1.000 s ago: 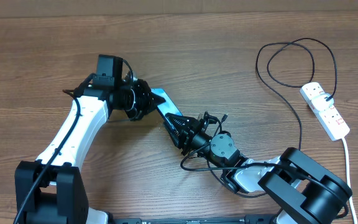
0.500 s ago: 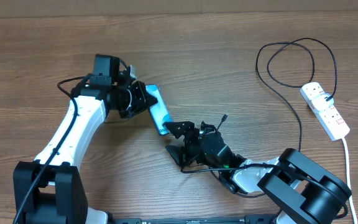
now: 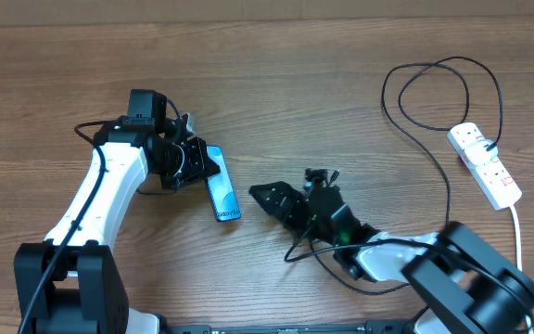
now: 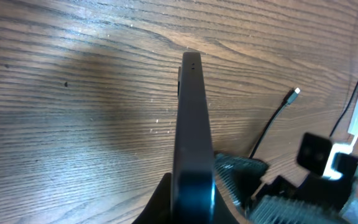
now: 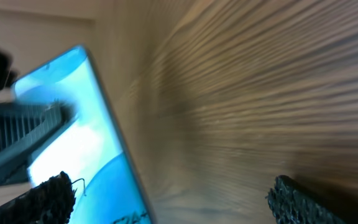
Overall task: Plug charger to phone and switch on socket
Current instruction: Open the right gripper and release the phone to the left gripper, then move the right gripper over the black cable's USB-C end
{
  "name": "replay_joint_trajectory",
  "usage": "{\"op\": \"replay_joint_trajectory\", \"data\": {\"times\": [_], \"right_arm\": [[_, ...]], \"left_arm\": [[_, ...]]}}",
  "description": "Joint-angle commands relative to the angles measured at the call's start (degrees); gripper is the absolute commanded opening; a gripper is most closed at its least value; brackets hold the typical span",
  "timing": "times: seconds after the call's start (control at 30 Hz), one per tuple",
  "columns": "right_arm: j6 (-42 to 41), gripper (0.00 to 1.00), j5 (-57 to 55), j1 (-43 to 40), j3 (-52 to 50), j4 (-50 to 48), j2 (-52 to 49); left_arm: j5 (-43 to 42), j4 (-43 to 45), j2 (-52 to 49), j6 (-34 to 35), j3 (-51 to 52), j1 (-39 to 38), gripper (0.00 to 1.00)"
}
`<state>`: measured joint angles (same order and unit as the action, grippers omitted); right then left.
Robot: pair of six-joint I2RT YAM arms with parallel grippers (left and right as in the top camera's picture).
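Observation:
The phone (image 3: 221,186), with its blue-white screen, is clamped at one end in my left gripper (image 3: 198,167), which is shut on it. The left wrist view shows the phone (image 4: 191,118) edge-on, reaching out from the left gripper (image 4: 191,208) over the wood. My right gripper (image 3: 281,204) stands wide open just right of the phone with nothing between its fingers. In its wrist view the phone's screen (image 5: 67,130) fills the left side, and the right gripper (image 5: 173,199) frames bare table. The charger (image 3: 438,88) loops from the socket (image 3: 487,165). Its connector tip (image 3: 336,173) (image 4: 296,92) lies loose on the table.
The socket's thick white cord (image 3: 518,237) runs down the right edge of the table. The black cable trails past the right arm's base (image 3: 452,278). Bare wood tabletop (image 3: 295,74) lies across the back and the left.
My right gripper has opened wide. My left arm has swung the phone leftwards, away from the right gripper, turning it more upright in the overhead view.

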<state>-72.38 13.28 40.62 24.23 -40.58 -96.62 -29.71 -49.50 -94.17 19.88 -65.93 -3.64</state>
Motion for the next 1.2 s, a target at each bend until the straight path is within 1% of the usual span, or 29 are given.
{"op": "replay_joint_trajectory", "data": {"times": [0.0, 0.13, 0.2, 0.37, 0.47, 0.53, 0.7, 0.83, 0.93, 0.97, 1.03, 1.1, 1.17], "right_arm": [[5.4, 0.99, 0.3, -3.9, 0.3, 8.2, 6.8], [7.9, 0.99, 0.3, -7.9, 1.0, 19.6, 13.0], [9.8, 1.00, -0.2, -9.8, 3.0, 27.8, 16.1], [16.6, 1.00, -5.8, -12.7, 12.8, 52.0, 19.3], [20.2, 1.00, -8.2, -13.9, 17.4, 60.1, 19.2], [21.9, 1.00, -8.3, -14.5, 18.2, 60.2, 19.2], [21.9, 1.00, -10.3, -14.7, 18.2, 60.5, 19.2], [21.9, 1.00, -19.7, -14.7, 18.2, 64.6, 19.1], [21.9, 0.96, -22.5, -15.6, 18.2, 67.3, 18.2], [21.9, 0.96, -22.4, -15.9, 18.2, 67.2, 17.6], [24.5, 0.94, -22.0, -16.1, 18.2, 65.7, 15.8], [26.8, 0.89, -21.1, -16.1, 18.3, 63.8, 13.8], [26.8, 0.84, -21.2, -16.1, 18.6, 62.7, 11.3]], "left_arm": [[-0.5, 0.0, 0.5, -2.1, -0.4, 0.2, 0.04], [-0.5, 0.0, 0.5, -2.1, -0.4, 0.2, 0.04], [-0.5, 0.1, 0.5, -2.1, -0.4, 0.2, 0.04], [-0.5, 0.0, 0.5, -2.1, -0.4, 0.2, 0.04], [-0.5, 0.0, 0.5, -2.1, -0.4, 0.2, 0.04], [-0.5, 0.0, 0.5, -2.1, -0.4, 0.2, 0.04], [-0.5, 0.0, 0.5, -2.1, -0.4, 0.2, 0.04], [-0.6, 0.0, 0.5, -2.1, -0.4, 0.2, 0.04], [-0.6, 0.0, 0.5, -2.1, -0.4, 0.2, 0.04], [-0.6, 0.0, 0.5, -2.1, -0.4, 0.2, 0.04], [-0.6, 0.1, 0.5, -2.0, -0.4, 0.2, 0.04], [-0.6, 0.1, 0.5, -2.0, -0.4, 0.2, 0.04], [-0.6, 0.0, 0.5, -2.0, -0.4, 0.2, 0.04]]}}
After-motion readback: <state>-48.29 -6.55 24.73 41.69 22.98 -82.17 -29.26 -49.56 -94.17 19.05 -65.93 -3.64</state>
